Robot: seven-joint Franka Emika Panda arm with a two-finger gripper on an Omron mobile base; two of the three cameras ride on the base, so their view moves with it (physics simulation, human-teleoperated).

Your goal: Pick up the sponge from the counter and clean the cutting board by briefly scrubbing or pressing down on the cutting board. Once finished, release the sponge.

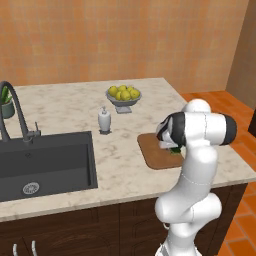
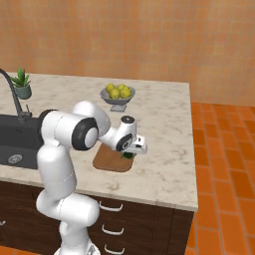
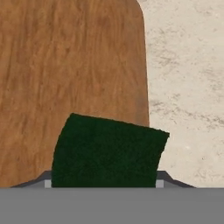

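We clamp our jaws on the sponge (image 3: 107,151) over the cutting board's (image 3: 74,61) table-side edge, ready to scrub.

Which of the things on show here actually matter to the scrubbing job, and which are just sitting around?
Part of the job:
sponge, gripped by the gripper
cutting board, under the sponge
counter

Just lying about:
bowl of lemons
soap dispenser
sink
tap
potted plant
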